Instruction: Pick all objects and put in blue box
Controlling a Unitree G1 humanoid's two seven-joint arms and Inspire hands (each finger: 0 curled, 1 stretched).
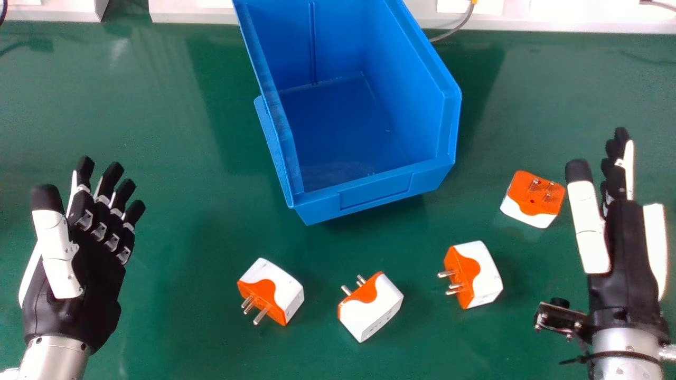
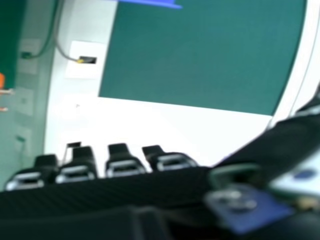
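Prong-up adapter (image 1: 533, 199), orange and white: lies flat just left of the right hand (image 1: 623, 274), beside its thumb. Likeliest first pick; a thumb sweeping inward too soon could shove it away, and its upturned pins could spoil a grasp from above.

Side-lying adapter (image 1: 478, 274): left of the right hand and nearer the robot, pins towards the left hand (image 1: 87, 274). A low reach could roll it.

Middle adapter (image 1: 372, 309): between the hands, near the robot. Tilted pins may make for an uneven hold and a slip in the lift.

Left-side adapter (image 1: 274, 290): right of the left hand, well apart from it, pins towards the robot. Closing on the pins instead of the body would probably let it twist out.

Right hand: open, fingers and thumb extended, holding nothing. Left hand: open, fingers loosely bent, likewise unladen.

Blue box (image 1: 375, 192): ahead of and between both hands, set askew. A low carry could catch its front wall, dropping the load or pushing the box.

Green table (image 1: 185, 327): beneath all; its smooth-looking top may let nudged pieces slide.
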